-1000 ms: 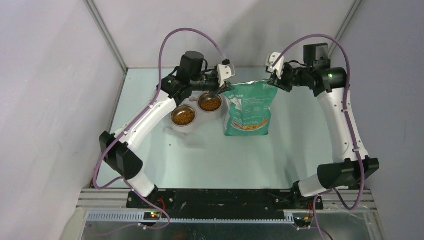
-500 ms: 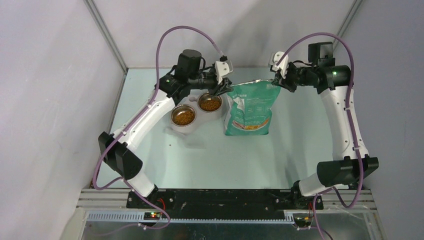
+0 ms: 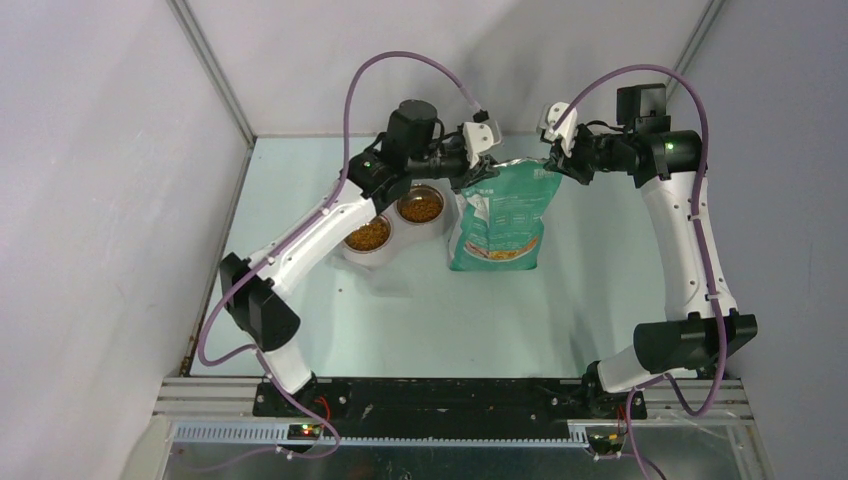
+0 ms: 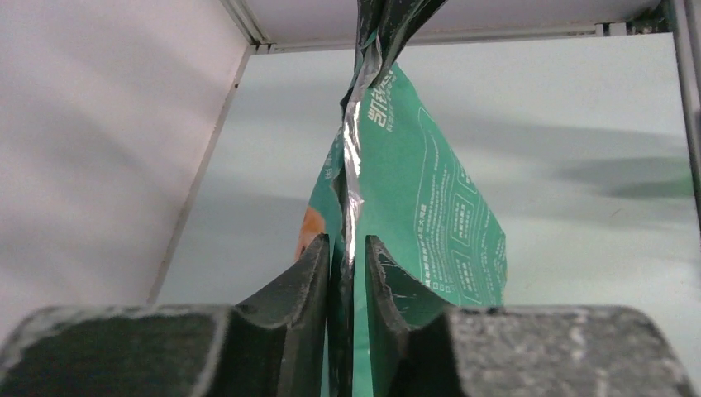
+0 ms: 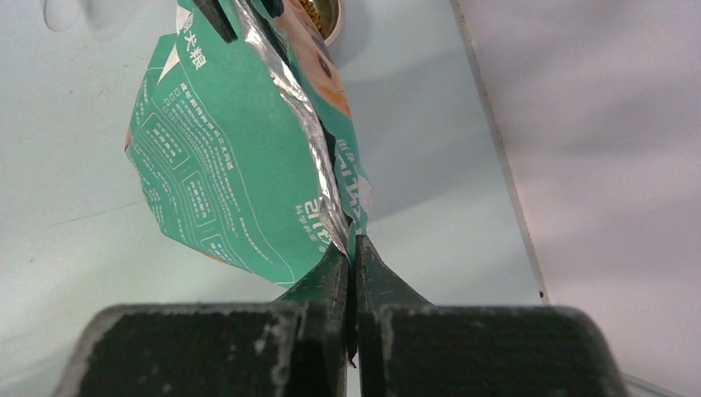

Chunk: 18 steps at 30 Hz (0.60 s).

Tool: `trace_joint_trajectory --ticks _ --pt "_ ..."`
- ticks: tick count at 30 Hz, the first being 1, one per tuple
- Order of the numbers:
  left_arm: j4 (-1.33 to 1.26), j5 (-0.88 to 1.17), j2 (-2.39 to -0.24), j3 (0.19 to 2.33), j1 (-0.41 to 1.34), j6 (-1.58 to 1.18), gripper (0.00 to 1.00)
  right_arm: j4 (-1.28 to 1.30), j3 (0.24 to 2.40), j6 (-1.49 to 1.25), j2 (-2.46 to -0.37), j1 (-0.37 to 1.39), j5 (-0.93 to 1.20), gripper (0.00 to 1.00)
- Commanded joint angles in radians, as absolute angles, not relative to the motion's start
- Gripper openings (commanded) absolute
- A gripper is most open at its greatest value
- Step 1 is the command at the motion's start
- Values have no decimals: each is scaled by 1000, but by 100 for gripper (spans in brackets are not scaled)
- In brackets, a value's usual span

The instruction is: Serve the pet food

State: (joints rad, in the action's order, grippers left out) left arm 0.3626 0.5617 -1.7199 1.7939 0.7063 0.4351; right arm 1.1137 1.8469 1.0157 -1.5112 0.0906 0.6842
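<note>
The pet food (image 3: 421,207) lies in two steel bowls (image 3: 441,214) that sit side by side in a white stand (image 3: 362,258) on the surface (image 3: 420,310), left of centre and toward the far side. One bowl sits nearer and further left, and the left arm (image 3: 310,230) crosses over part of it. The other is further back, just left of the bag (image 3: 500,215).

The teal-green bag stands upright on the surface, just beside the bowls on their right. The left jaws are at its top left corner. In the left wrist view they stand slightly apart with the bag's silver-lined top edge running up between them; whether either side presses on it cannot be told. The kibble is below these jaws, a little left and nearer.

The right arm (image 3: 690,240) reaches in from the right. Its jaws are pressed together on the bag's top right corner, with the foil edge pinched between them. The kibble lies well apart from these jaws, on the far side of the bag from them.
</note>
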Motion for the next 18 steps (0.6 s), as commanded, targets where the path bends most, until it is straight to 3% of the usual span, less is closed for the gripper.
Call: trace_joint_trajectory --ticks 1,2,4,7,8,11,12,14,17,18 --pt "369 516 -1717 1832 712 478 20 1044 1889 1014 -1490 63 620 0" --pt "386 504 -1712 1834 714 493 10 1043 1888 1015 -1490 61 619 0" --pt "432 476 -1698 1842 714 528 1 1043 1887 1015 -1488 58 619 0" --pt "476 437 -1661 1812 713 592 0 1034 1891 1013 -1488 48 621 0" --pt "488 419 -1640 1789 712 604 3 1032 1893 1011 -1487 46 621 0" --pt "527 377 -1605 1762 711 646 36 1029 1897 1009 -1487 36 621 0" --pt "550 373 -1603 1754 709 651 36 1029 1897 1009 -1487 34 621 0" --pt "583 357 -1598 1751 698 661 27 1032 1896 1010 -1486 30 623 0" --pt "620 353 -1592 1756 675 653 2 1035 1895 1011 -1480 26 625 0" --pt "625 362 -1588 1756 662 633 1 1035 1893 1011 -1479 25 625 0"
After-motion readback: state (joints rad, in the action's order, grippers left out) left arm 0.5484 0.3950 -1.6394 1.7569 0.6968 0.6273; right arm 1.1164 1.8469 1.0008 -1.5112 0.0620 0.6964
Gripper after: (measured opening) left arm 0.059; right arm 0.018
